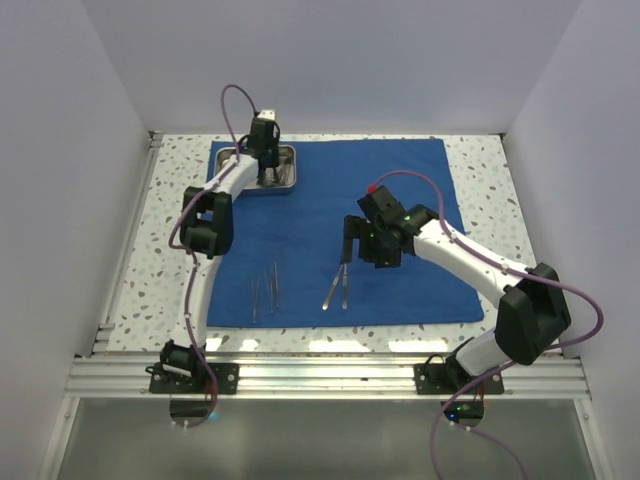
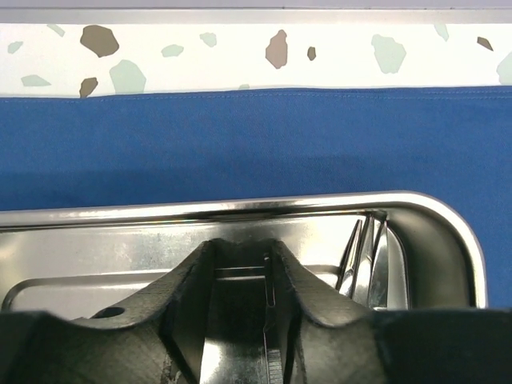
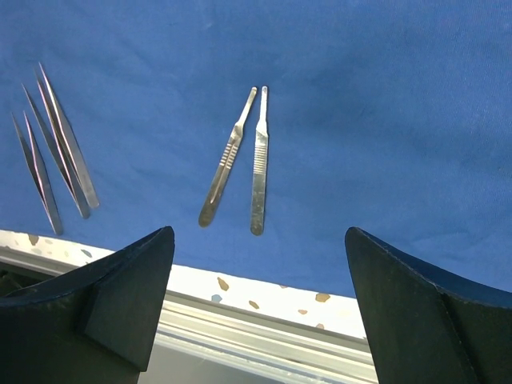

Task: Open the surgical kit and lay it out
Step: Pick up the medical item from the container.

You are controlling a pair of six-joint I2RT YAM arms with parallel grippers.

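Observation:
The surgical kit's blue cloth (image 1: pixel 400 220) lies spread flat. On its back left corner stands the steel tray (image 1: pixel 288 186). My left gripper (image 1: pixel 267 178) reaches down into that tray (image 2: pixel 240 206). In the left wrist view its fingers (image 2: pixel 312 296) stand narrowly apart, with a thin steel instrument (image 2: pixel 267 280) upright against the right one; a grip cannot be made out. More steel instruments (image 2: pixel 368 256) lean at the tray's right end. My right gripper (image 1: pixel 346 255) hangs wide open and empty (image 3: pixel 258 240) above two flat steel handles (image 3: pixel 240 160). Tweezers (image 3: pixel 56 152) lie to their left.
The speckled table (image 1: pixel 480 170) shows around the cloth (image 2: pixel 240 136). An aluminium rail (image 1: pixel 330 375) runs along the near edge, and white walls close in the back and both sides. The tweezers (image 1: pixel 265 290) and handles (image 1: pixel 337 288) lie near the cloth's front edge.

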